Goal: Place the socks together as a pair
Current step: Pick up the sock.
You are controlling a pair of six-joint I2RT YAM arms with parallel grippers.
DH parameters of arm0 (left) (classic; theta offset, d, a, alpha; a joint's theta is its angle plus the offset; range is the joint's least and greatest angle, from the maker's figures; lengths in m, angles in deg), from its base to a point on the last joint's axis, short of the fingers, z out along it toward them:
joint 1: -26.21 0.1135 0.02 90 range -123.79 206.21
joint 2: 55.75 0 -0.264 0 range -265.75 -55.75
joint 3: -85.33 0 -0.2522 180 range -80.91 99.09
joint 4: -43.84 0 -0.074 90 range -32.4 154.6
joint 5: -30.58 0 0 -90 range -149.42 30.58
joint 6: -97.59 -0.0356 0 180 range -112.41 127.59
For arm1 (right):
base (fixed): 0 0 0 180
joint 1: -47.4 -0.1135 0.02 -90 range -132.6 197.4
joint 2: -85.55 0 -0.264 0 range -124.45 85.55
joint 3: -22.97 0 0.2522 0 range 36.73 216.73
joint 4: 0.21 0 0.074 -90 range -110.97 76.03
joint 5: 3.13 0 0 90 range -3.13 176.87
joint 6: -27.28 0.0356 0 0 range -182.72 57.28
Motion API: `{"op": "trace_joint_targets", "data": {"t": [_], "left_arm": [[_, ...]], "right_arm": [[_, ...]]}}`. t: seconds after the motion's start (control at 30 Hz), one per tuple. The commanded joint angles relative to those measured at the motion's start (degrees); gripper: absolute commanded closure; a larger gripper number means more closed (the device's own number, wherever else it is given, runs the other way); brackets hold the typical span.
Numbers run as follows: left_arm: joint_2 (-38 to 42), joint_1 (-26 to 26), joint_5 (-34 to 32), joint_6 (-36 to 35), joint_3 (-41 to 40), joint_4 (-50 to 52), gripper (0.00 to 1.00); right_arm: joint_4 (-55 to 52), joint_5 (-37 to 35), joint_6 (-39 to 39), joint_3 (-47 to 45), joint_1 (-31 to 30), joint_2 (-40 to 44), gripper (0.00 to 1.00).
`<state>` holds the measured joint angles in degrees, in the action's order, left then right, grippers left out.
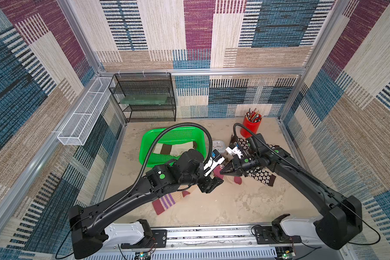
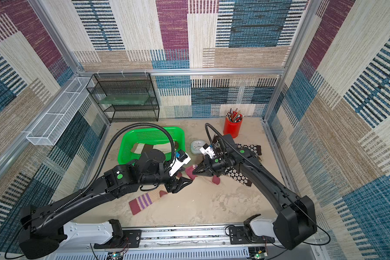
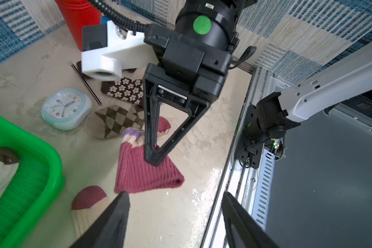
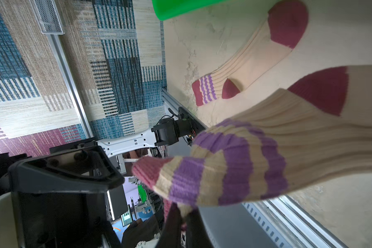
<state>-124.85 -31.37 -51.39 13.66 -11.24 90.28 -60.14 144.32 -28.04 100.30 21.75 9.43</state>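
Observation:
My right gripper (image 1: 222, 172) is shut on the maroon-edged, purple-striped cuff of a tan sock (image 4: 234, 167). The sock is lifted at the cuff, and its maroon heel (image 1: 237, 180) hangs in the air. Its match, a second tan sock (image 1: 164, 202) (image 4: 245, 66), lies flat nearer the front, partly under my left arm. My left gripper (image 1: 214, 183) (image 3: 176, 206) hangs open and empty just beside the held cuff (image 3: 146, 174). Also in view are an argyle sock (image 3: 116, 120), dark flowered socks (image 1: 260, 176) under the right arm, and a cream-and-brown sock (image 1: 167, 149) in the basket.
A green basket (image 1: 149, 144) stands at the back left. A small clock (image 1: 217, 146) and a thin pencil (image 3: 85, 82) lie mid-table. A red cup of pencils (image 1: 251, 126) is at the back right. A black mesh shelf (image 1: 144, 96) stands against the rear wall.

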Motion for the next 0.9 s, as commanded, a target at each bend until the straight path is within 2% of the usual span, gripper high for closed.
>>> {"op": "trace_joint_targets", "data": {"t": [0.0,0.23,0.4,0.5,0.67,0.87], "left_arm": [[-0.37,1.99,1.07,4.96,-0.67,0.97,0.35],[-1.97,5.47,4.44,7.54,-1.39,4.30,0.42],[-1.96,5.99,6.22,11.64,-2.95,3.11,0.42],[1.06,5.82,7.26,11.04,-5.34,-0.03,0.42],[8.31,5.37,4.02,0.84,-7.70,0.84,0.28],[10.28,0.65,-0.45,-16.56,-7.35,2.39,0.24]], "right_arm": [[1.52,1.60,-0.67,1.09,-1.13,-1.75,1.00],[1.41,2.38,-1.79,2.17,-2.21,-4.34,1.00],[0.76,3.51,-3.00,2.26,-2.56,-5.61,1.00],[-0.15,4.47,-4.51,2.74,-2.56,-6.69,1.00],[-2.67,5.40,-7.41,3.99,-2.47,-9.03,1.00],[-4.10,6.88,-9.65,4.78,-2.48,-11.73,1.00]]}}
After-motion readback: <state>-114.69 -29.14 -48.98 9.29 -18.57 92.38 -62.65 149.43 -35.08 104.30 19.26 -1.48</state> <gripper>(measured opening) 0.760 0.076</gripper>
